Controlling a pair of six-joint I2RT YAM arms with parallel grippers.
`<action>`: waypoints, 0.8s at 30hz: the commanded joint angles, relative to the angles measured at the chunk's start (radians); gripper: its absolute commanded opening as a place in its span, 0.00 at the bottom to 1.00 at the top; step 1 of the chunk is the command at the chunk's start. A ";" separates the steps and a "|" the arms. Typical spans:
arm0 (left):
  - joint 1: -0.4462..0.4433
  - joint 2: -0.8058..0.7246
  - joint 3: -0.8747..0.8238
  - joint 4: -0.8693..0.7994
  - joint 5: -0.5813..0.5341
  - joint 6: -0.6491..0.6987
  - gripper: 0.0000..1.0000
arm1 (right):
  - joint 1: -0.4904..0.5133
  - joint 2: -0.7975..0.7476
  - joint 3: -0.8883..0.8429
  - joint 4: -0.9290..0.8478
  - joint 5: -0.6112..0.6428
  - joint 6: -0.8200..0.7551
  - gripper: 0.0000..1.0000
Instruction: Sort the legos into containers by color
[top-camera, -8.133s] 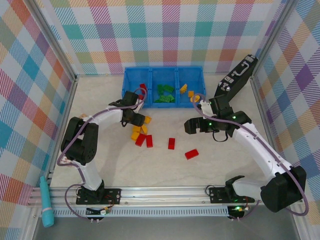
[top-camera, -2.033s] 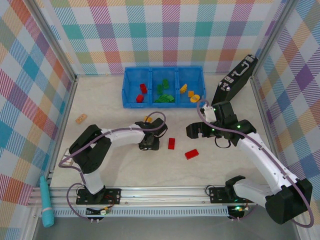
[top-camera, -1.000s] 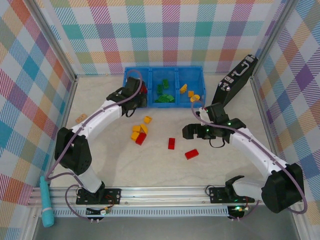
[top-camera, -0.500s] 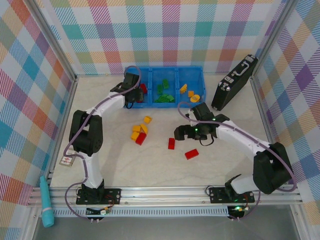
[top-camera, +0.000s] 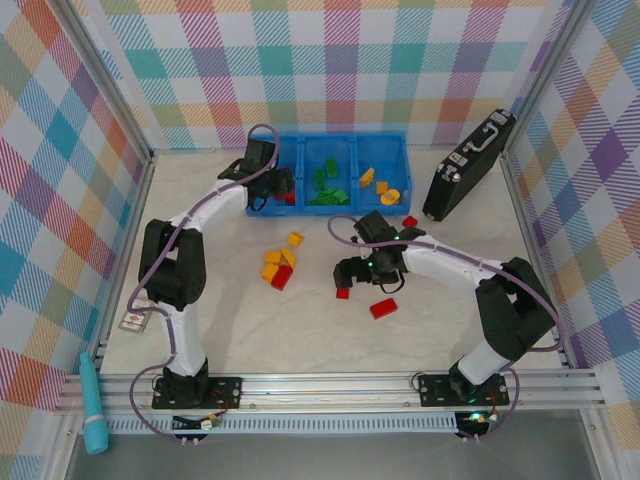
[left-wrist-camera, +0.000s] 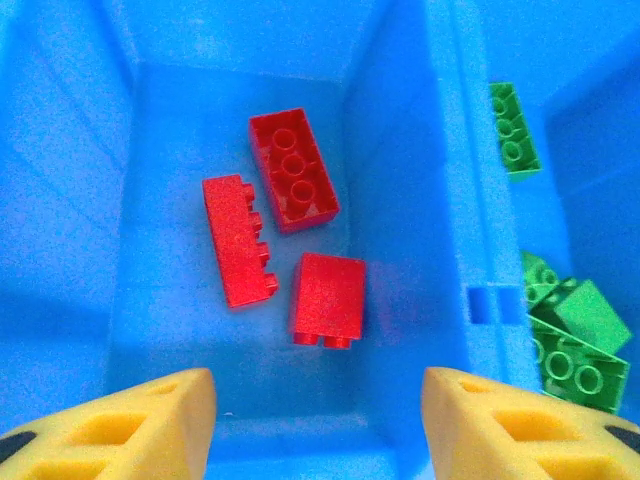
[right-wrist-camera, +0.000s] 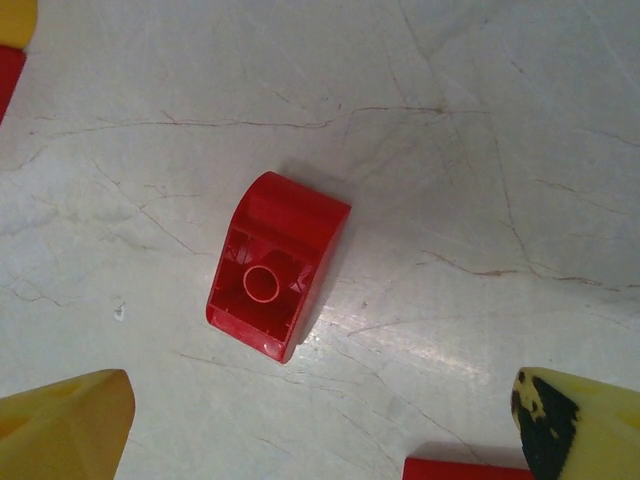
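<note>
Three plaid walls, pale marbled tabletop, blue tray at back

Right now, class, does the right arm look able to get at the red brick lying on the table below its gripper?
Probably yes. The right gripper hangs open over the upturned red brick, which lies on bare table with nothing covering it.

3 bricks in tray's L compartment, more in mid & R compartments, briefcase just R of tray, loose bricks on table in front of tray
</note>
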 joint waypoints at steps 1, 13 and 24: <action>0.004 -0.151 -0.049 0.016 0.034 0.016 0.57 | 0.002 -0.031 0.031 -0.032 0.032 0.018 0.97; 0.005 -0.549 -0.297 -0.109 -0.040 0.067 0.60 | 0.064 0.126 0.182 -0.037 0.065 0.051 0.96; 0.007 -0.937 -0.322 -0.373 -0.128 0.131 0.63 | 0.087 0.256 0.235 -0.126 0.160 0.138 0.83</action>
